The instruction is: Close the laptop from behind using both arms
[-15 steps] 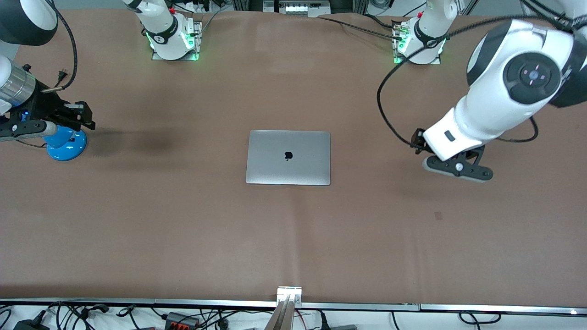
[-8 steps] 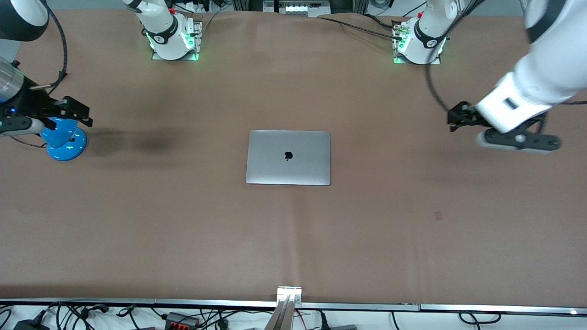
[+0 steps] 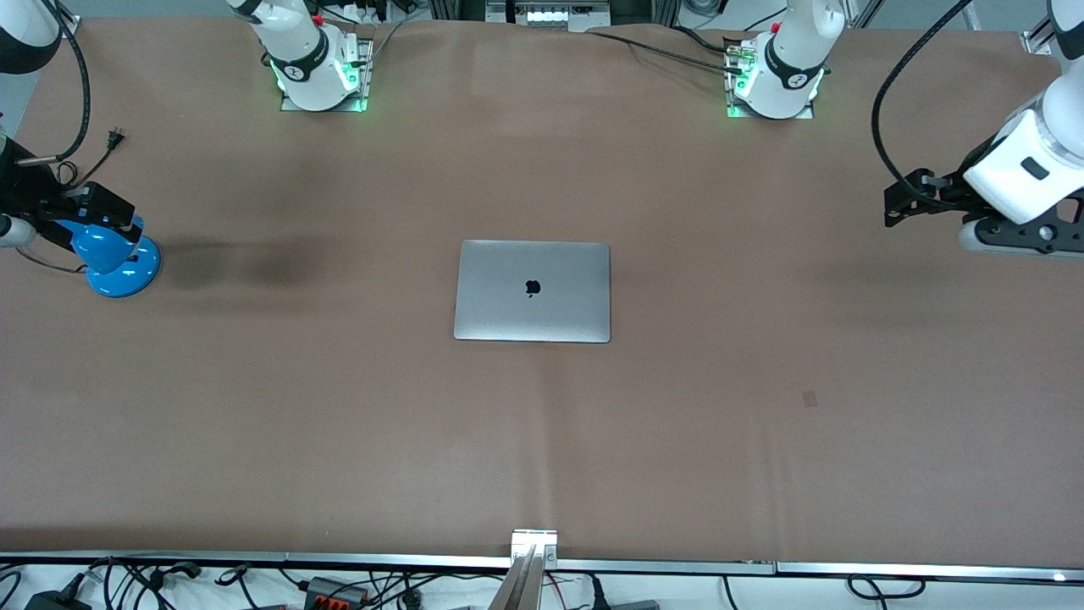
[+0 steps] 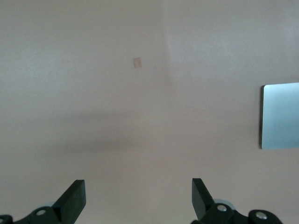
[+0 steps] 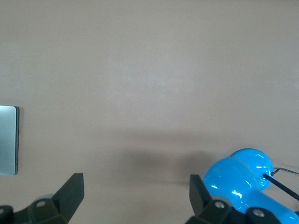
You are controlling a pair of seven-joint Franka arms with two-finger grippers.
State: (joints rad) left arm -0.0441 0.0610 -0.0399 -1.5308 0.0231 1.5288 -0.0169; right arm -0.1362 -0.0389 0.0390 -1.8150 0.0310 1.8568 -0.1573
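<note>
The brown bench (image 3: 762, 440) carries the laptop (image 3: 532, 291) at its middle, lid flat down with the black logo facing up, so the closing looks already done and what remains is a matter of parking the arms cleanly.

The left arm (image 3: 1029, 165) reaches out over its own end of the bench, and the left gripper (image 3: 902, 203) hangs there with its fingers (image 4: 72, 200) spread wide and nothing between them; from its wrist view the laptop shows only as a pale corner well apart from the fingers.

The right arm sits at the other end, and the right gripper (image 3: 102, 212) hovers over a blue desk lamp (image 3: 114, 258), fingers (image 5: 70, 191) likewise spread and empty. The lamp lies just beside one fingertip, though whether they touch is hard to tell from this angle.

To finish well, I would keep both pairs of fingers high and spread, draw each arm off toward its own end, and give the lamp and its black cord (image 3: 80, 169) room so nothing gets dragged across the bench toward the laptop.
</note>
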